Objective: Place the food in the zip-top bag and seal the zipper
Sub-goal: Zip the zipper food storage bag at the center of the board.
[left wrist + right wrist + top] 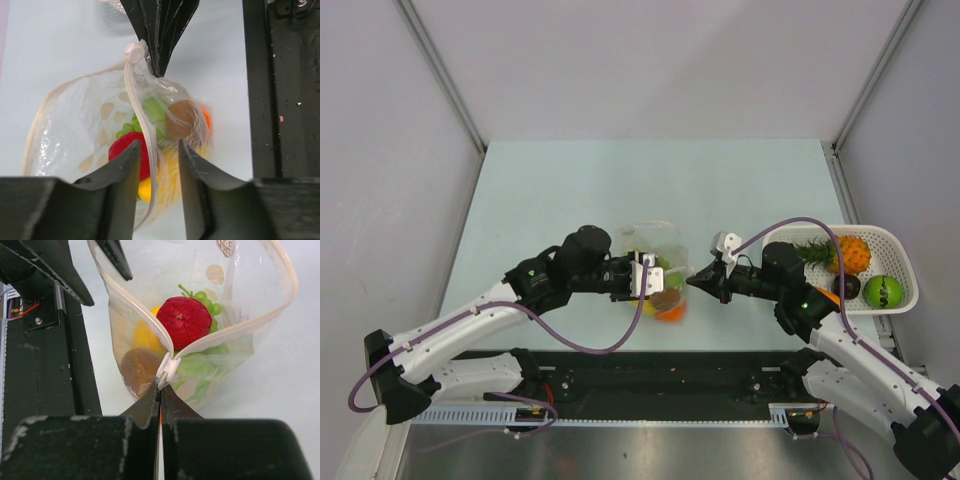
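The zip-top bag (653, 243), clear crinkly film, sits at the near middle of the table (570, 190), its mouth gaping upward. Its whitish zipper (145, 315) runs left to right between the arms. Glossy, rounded food (185, 320) fills it. The right gripper (160, 390) pinches the bag's corner by the white slider (167, 367). The left gripper (159, 148), narrowly parted, straddles the zipper.
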`<state>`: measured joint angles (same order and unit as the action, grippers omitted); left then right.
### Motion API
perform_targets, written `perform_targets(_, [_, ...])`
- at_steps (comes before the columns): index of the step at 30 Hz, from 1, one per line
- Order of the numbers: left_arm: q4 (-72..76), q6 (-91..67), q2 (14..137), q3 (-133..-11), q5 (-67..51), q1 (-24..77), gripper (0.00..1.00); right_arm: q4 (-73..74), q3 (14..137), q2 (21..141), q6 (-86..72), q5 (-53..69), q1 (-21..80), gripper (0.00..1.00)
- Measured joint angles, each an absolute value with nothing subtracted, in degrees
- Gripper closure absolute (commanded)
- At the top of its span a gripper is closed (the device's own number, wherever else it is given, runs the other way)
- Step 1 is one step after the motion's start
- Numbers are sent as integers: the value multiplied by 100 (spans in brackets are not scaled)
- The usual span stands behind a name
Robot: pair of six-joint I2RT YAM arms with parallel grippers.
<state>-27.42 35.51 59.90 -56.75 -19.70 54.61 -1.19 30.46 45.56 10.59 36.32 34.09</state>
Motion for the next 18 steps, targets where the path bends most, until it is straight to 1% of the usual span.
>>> perform_targets(6, [-2659, 3686, 6139, -6023, -1999, 5461, 53, -115, 3046, 4543, 1160, 3570, 3409, 100])
perform_targets(12, [-2711, 3909, 6823, -6788, -2309, 5483, 53, -67, 3068, 4530, 1374, 3511, 3428, 100])
perform_targets(18, [-2746, 4130, 7334, -6989, -2495, 5511, 52, -21, 3100, 4508, 1566, 3479, 3514, 100])
